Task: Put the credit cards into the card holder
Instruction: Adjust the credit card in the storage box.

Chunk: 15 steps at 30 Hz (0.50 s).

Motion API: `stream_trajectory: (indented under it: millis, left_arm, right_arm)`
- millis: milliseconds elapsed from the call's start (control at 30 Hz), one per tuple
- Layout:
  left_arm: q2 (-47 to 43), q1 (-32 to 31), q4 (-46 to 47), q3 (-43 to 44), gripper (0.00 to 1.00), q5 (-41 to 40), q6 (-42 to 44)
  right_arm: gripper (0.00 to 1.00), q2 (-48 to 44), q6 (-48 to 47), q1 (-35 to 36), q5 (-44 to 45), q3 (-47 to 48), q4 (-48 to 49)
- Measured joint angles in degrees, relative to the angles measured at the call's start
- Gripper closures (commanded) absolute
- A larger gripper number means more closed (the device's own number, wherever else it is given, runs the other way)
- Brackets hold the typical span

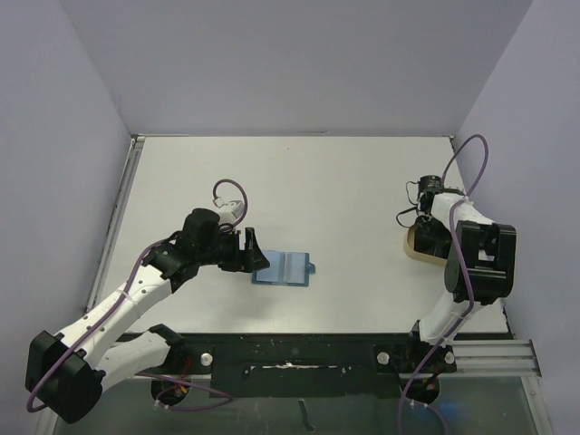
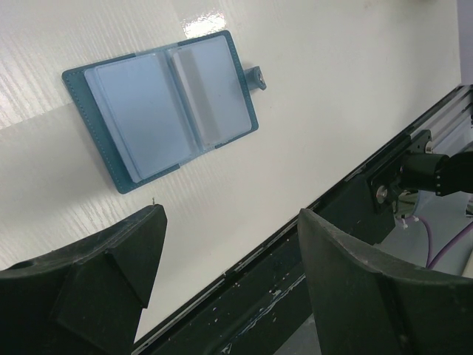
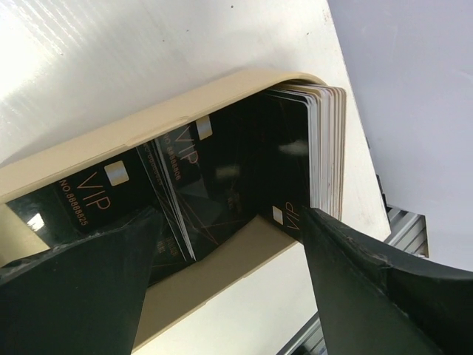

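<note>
Left claw: released, jaws spread wide, nothing between them. Held low over the white worktop, tips pointing toward the middle. Just ahead of those tips — the card holder, teal, lying open and flat, pale blue slotted inside facing up, touching neither finger. Snap tab jutting from the holder's edge farthest from this claw.

Right claw: released as well, jaws wide, pointing down into a beige tray near the worktop's edge. Below and between its dark fingers — the credit cards, black with gold "VIP" lettering and a small chip mark. Several lying loosely fanned on the tray floor; a thicker stack standing on edge against the tray's rounded wall, beyond the finger on the right of the wrist view. No card pinched, so far as that view shows. All cards inside the tray, well apart from the card holder, which sits over by the left claw with no black card showing in it.
</note>
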Motion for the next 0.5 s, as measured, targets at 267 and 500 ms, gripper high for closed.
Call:
stream_trajectory:
  millis: [267,500]
  left_arm:
    - [0.0,0.0,0.1,0.0,0.29,0.0,0.0]
    - [-0.1,0.0,0.2,0.0,0.29,0.4,0.0]
  right_arm:
    - [0.26,0.3,0.0,0.1,2.4,0.0,-0.1]
    - [0.41,0.3,0.0,0.3,3.3,0.0,-0.1]
